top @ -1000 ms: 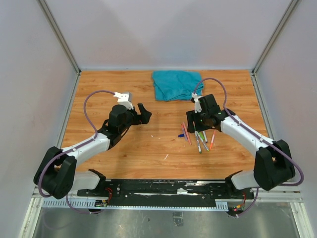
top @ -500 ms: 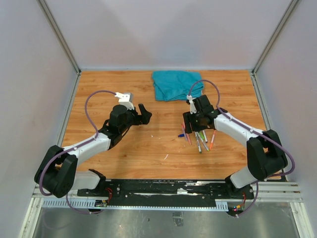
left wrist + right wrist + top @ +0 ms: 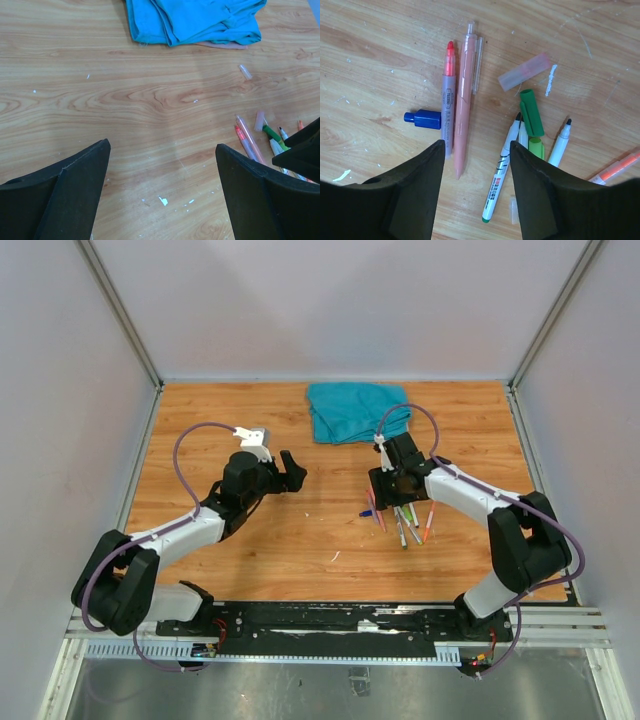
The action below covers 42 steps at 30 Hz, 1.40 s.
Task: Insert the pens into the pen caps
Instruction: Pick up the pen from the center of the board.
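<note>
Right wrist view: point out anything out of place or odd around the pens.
The pens lie scattered, most uncapped. Loose caps lie among them: a blue cap beside the red-tipped marker, a green cap and a frosted pink cap. A white smear sits beside the pink one.

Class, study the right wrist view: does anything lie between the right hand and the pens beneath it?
Nothing visible does. The right hand hangs open over the pens, which lie uncovered on the table; only loose caps lie among them.
</note>
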Motion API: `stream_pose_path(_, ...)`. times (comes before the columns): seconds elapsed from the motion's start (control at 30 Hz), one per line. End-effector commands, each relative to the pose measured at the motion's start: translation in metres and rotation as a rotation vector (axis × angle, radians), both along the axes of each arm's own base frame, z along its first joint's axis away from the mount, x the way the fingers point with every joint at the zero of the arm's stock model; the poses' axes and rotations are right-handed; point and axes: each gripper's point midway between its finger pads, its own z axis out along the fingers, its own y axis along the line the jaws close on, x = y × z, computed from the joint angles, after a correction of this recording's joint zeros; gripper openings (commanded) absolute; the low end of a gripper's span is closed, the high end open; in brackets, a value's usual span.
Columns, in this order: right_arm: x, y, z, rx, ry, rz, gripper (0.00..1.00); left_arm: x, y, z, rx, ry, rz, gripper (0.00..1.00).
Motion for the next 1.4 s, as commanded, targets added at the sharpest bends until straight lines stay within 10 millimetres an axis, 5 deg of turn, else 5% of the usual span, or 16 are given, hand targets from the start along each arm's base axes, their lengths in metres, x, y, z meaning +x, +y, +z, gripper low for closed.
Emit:
stream_pose_path(0.0,0.004,0.001,0.003,-0.031,-0.009,-0.008,0.54,0.003,-0.005,0.004,0.003,-0.020,-0.013,0.91)
stream_pose_path(0.33,0.001,0.007,-0.005,-0.039,0.027,0.022,0.41,0.002,-0.010,0.006,0.001,-0.024,-0.039,0.91)
stream_pose_path(1.37,-0.010,0.008,-0.037,-0.116,0.105,0.054,0.28,0.002,-0.015,0.003,0.004,-0.014,-0.062,0.91)
